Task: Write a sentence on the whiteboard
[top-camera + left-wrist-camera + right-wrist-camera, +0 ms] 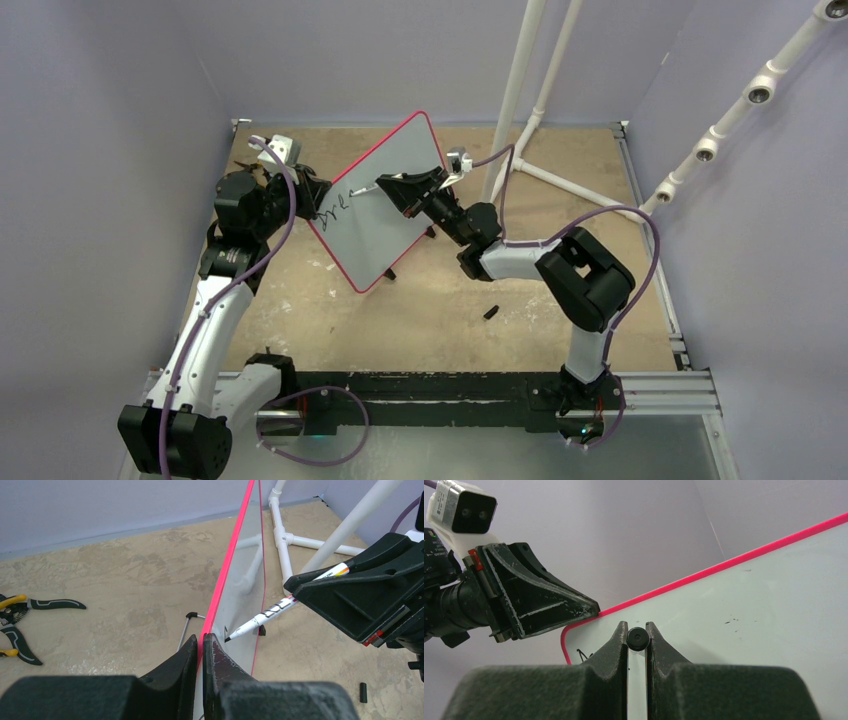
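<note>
Pale lilac walls close in a worn brown table (420, 320), with a white pipe frame (516, 90) standing at the back right. Left of the table's middle stands the whiteboard (385, 205), propped up on edge and turned at an angle, its pink rim bright against the walls. The left claw (202, 645) is pinched on the rim at the board's left end, one finger on each side of it. From the other side the right claw (637, 630) reaches in, pressed tight around a marker (270, 612) whose butt end shows between the fingertips in the right wrist view. The marker's black tip looks to be touching the white face, just beside the left claw's grip. A few black strokes of the sentence (335, 212) sit near the board's left end; I cannot read them as words from where I stand. On the table well to the right of the board lies a small black cap (491, 312). Behind the board, off to the left arm's side, a pair of pliers (50, 603) with yellow and black handles lies open on the tabletop.
</note>
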